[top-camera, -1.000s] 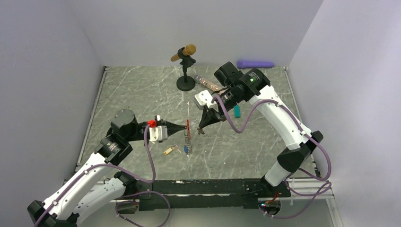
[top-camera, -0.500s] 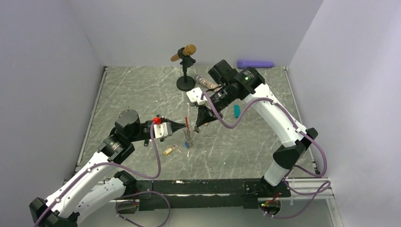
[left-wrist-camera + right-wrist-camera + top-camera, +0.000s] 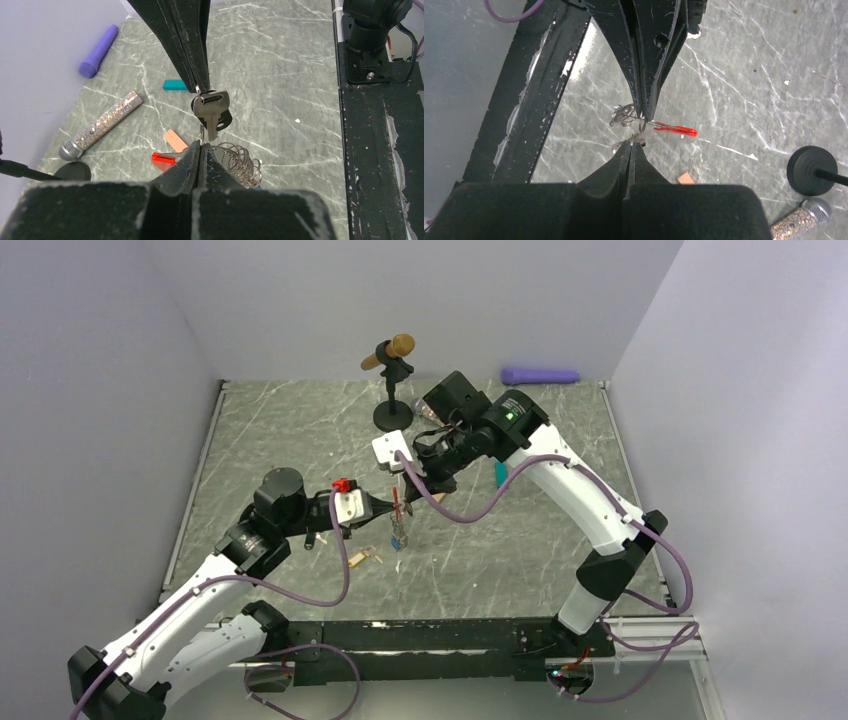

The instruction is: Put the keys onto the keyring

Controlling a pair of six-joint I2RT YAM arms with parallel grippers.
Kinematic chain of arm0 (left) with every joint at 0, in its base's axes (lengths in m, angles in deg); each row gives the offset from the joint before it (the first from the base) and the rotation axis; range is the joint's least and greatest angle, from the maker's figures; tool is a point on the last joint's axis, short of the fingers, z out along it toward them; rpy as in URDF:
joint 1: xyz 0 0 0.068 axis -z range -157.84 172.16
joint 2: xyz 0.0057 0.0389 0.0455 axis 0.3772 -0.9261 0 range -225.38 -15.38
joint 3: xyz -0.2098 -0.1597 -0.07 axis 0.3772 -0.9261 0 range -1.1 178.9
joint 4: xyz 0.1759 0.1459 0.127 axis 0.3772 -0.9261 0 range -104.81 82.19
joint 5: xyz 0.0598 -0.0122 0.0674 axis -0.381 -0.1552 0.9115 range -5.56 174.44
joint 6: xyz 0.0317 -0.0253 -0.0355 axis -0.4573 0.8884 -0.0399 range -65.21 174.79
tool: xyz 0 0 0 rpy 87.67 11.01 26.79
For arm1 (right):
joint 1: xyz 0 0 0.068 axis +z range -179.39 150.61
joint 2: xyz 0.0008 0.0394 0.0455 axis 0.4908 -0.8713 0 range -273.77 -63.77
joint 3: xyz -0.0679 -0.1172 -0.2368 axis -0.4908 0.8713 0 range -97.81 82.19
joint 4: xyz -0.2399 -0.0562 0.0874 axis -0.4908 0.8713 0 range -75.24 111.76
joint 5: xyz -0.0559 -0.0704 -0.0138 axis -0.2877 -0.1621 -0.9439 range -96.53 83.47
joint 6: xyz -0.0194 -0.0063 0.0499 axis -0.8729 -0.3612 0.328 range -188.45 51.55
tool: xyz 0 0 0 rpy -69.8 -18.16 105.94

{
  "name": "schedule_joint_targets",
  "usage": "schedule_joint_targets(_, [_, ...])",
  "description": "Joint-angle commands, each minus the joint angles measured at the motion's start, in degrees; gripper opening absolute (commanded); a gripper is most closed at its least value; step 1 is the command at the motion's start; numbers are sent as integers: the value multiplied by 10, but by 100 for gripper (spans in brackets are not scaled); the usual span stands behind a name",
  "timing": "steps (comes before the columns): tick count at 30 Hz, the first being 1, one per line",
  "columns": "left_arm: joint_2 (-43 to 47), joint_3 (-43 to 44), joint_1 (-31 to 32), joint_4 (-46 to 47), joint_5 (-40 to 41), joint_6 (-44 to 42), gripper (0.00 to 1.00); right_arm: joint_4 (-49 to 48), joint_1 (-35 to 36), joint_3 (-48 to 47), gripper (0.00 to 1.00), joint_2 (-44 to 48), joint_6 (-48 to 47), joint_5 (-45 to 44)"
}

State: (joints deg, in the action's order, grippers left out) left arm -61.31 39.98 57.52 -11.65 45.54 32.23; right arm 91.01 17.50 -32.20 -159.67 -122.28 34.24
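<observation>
The left claw [image 3: 201, 149] is clamped on the keyring [image 3: 241, 165], the right claw [image 3: 198, 86] on one black-tagged key [image 3: 212, 111] just above it. One yellow-tagged key [image 3: 361, 558] is seen near the keyring.

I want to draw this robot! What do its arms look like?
The left arm and right arm have white shells, round black joints and looping purple cables. The left end effector and right end effector are slim, pointed black fingers. A red part sits on the left wrist; a green light glows on the right arm.
</observation>
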Motion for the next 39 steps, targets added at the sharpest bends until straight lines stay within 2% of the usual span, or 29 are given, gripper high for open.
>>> schedule_joint_targets(1, [0,27,3,14,8,30,0,-25,12,-16,0,-4,22,-47])
schedule_joint_targets(13, [-10,38,3,23,2,91,0,-25,27,-6,0,-8,11,-85])
schedule_joint_targets(39, [-14,35,-1,34,-1,106,0,2,27,-5,0,-1,-20,-43])
